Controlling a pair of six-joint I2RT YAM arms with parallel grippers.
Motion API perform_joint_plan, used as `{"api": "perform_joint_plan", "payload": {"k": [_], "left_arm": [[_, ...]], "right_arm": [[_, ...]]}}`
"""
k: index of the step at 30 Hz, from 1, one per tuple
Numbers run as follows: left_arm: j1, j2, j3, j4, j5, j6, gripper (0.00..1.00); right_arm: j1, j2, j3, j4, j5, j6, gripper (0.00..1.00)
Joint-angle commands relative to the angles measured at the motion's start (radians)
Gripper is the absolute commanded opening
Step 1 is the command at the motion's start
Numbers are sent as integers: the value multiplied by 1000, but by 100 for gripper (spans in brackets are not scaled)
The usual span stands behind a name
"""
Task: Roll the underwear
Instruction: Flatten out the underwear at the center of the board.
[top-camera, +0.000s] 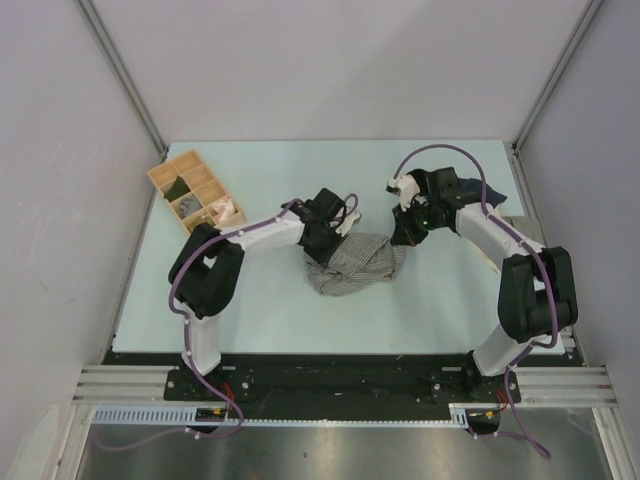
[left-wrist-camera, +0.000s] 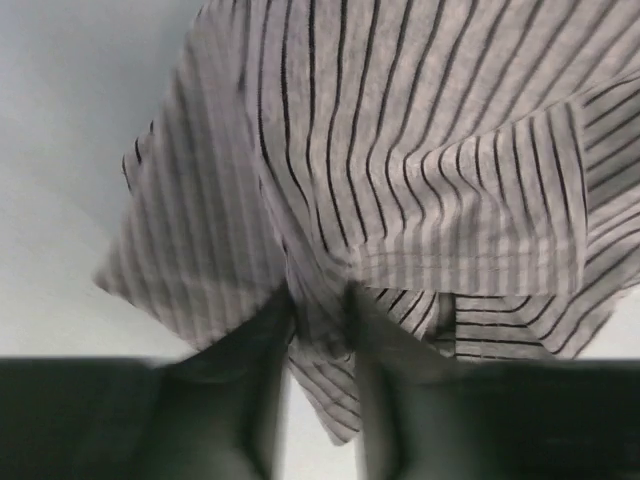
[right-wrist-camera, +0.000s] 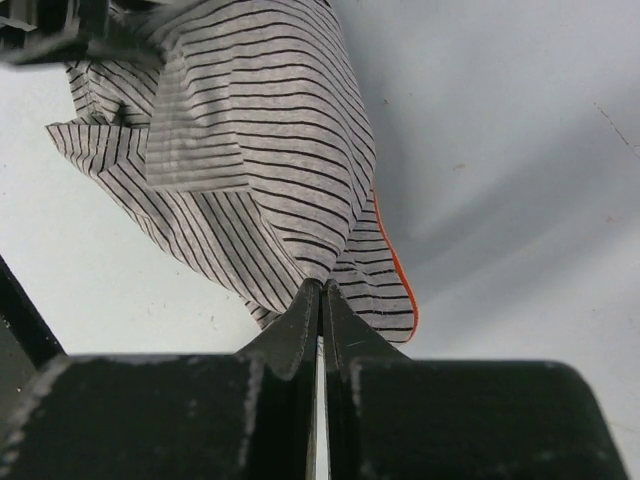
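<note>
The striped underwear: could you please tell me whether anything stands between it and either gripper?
Nothing visible does: the left gripper is still closing on the underwear and the right gripper is shut on it.

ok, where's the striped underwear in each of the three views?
Top external: the underwear sits near frame centre, bunched on the table.
Left wrist: it fills the upper and right frame, with a fold between the fingers of the left gripper at bottom centre.
Right wrist: it runs from upper left to centre, its edge pinched in the right gripper.
Shared landmark: the pale table surface, visible around the cloth in all three.
</note>
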Motion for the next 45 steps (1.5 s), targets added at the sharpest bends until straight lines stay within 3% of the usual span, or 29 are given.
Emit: {"api": "perform_joint_plan", "payload": {"k": [1, 4, 9, 14, 19, 24, 26, 30, 33, 34, 35, 37, 43, 45], "left_arm": [[1, -60, 59, -73, -36, 5, 22], [1, -209, 51, -73, -44, -18, 12], [1, -466, -3, -120, 138, -22, 12], [1, -700, -70, -200, 309, -36, 10], [1, -883, -107, -203, 456, -116, 7], [2, -960, -150, -88, 452, -186, 6], [19, -930, -208, -21, 403, -203, 0], [221, -752, -360, 226, 467, -350, 0], [361, -623, -409, 395, 354, -433, 27], [390, -536, -387, 422, 335, -446, 39], [416, -500, -365, 444, 317, -450, 45], [453, -454, -302, 435, 266, -435, 55], [392, -523, -288, 334, 367, -288, 83], [331, -528, -306, 266, 410, -254, 84]], "right_arm": [[16, -52, 7, -5, -12, -26, 0], [33, -95, 8, -22, -5, -70, 0], [49, -295, 24, -103, -30, -170, 0], [117, -510, 103, -380, -68, -365, 0], [210, -725, 131, -453, -51, -367, 0], [158, -712, 149, -397, -39, -265, 0], [153, -653, 143, -309, 22, -212, 0], [145, -411, 142, -135, 114, -80, 0], [156, -187, 163, 45, 188, -6, 12], [170, -132, 195, 54, 232, 0, 32], [173, -12, 233, 24, 245, -4, 39], [144, 68, 339, -104, 201, -14, 49], [12, -44, 154, -137, -83, -95, 61], [-7, -38, 119, -139, -114, -123, 61]]}}
